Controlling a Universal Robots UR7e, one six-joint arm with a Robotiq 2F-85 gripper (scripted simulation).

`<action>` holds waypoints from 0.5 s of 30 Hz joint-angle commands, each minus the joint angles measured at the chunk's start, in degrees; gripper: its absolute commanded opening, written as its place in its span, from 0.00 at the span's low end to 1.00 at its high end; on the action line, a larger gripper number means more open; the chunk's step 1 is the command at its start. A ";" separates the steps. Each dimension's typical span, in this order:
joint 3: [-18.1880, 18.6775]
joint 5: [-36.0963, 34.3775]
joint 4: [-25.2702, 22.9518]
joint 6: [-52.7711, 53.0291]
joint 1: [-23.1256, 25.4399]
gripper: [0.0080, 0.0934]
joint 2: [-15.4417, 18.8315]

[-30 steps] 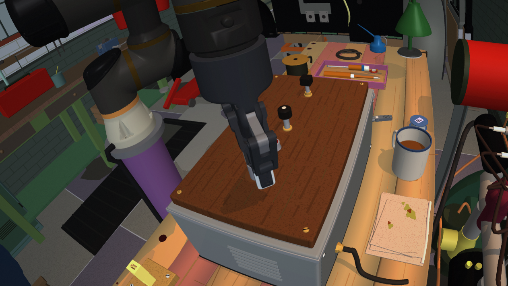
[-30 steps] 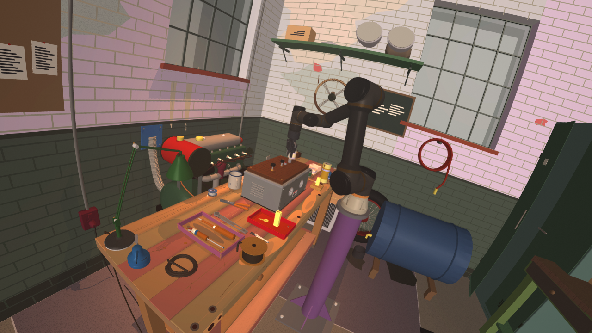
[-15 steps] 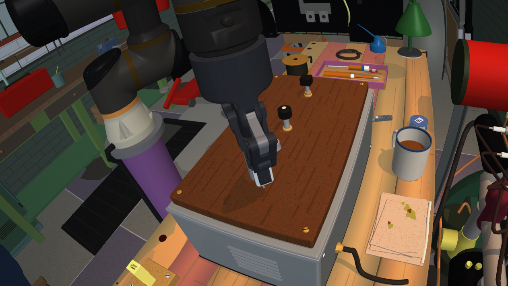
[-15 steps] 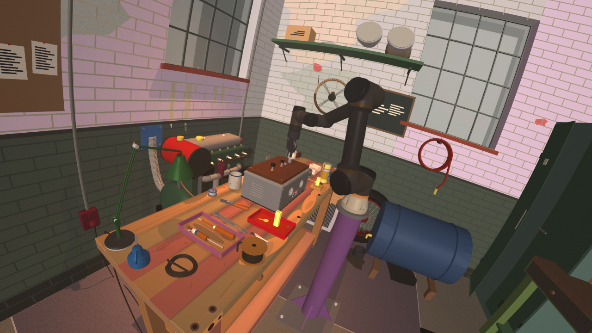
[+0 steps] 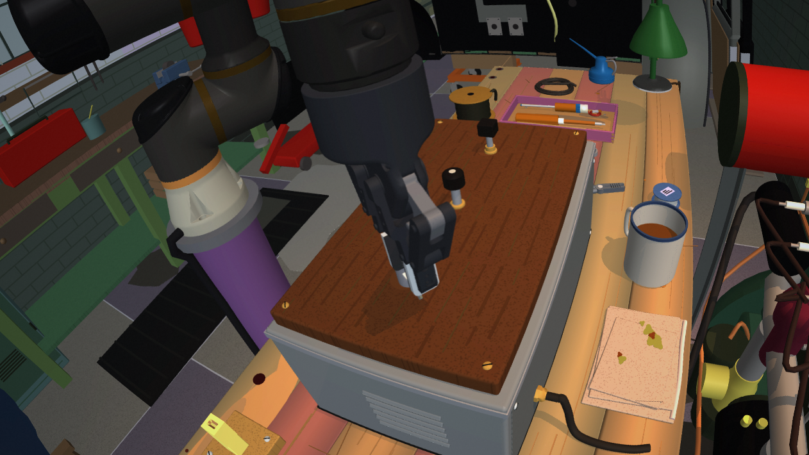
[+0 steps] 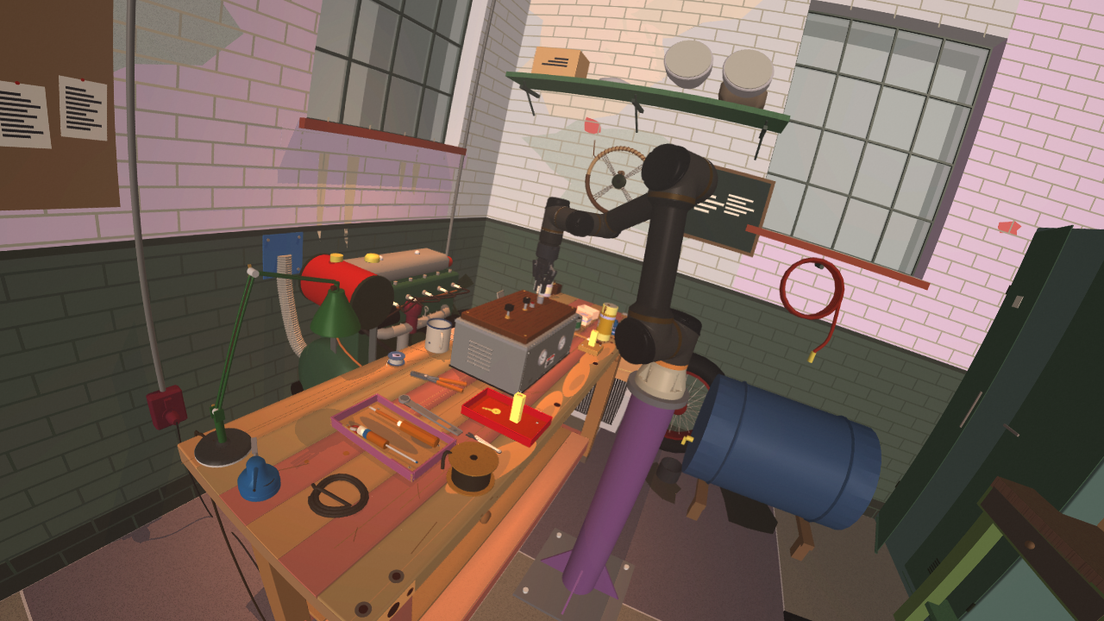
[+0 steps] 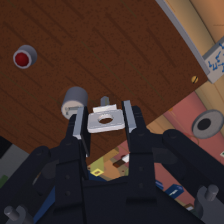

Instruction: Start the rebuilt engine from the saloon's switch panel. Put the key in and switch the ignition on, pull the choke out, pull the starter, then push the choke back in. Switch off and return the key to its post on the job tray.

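Observation:
The key's (image 7: 105,121) blade is mostly hidden under its flat silver head, and only a short tip shows below my fingers in the side camera. I hold the key by its head in my closed gripper (image 7: 105,122) (image 5: 417,282), just above the brown wooden switch panel (image 5: 435,249). The grey ignition barrel (image 7: 73,101) stands just left of the key, with a red lamp (image 7: 24,56) further left. Two black pull knobs (image 5: 454,181) (image 5: 487,129) stand up from the panel beyond my gripper. The red job tray (image 6: 506,415) with a yellow post lies on the bench.
Behind the panel sit a purple tool tray (image 5: 564,116), a wire spool (image 5: 472,101), a blue oil can (image 5: 601,69) and a green lamp (image 5: 656,39). A mug (image 5: 653,243) and a stack of papers (image 5: 636,359) lie to the right. The red engine (image 5: 764,116) stands further right.

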 commanded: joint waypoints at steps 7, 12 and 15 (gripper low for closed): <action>-0.02 -0.04 -0.08 -18.86 -0.02 0.00 0.00; -0.02 -0.04 -0.08 -30.54 -0.02 0.00 0.00; -0.02 -0.04 -0.08 -34.50 -0.02 0.00 0.00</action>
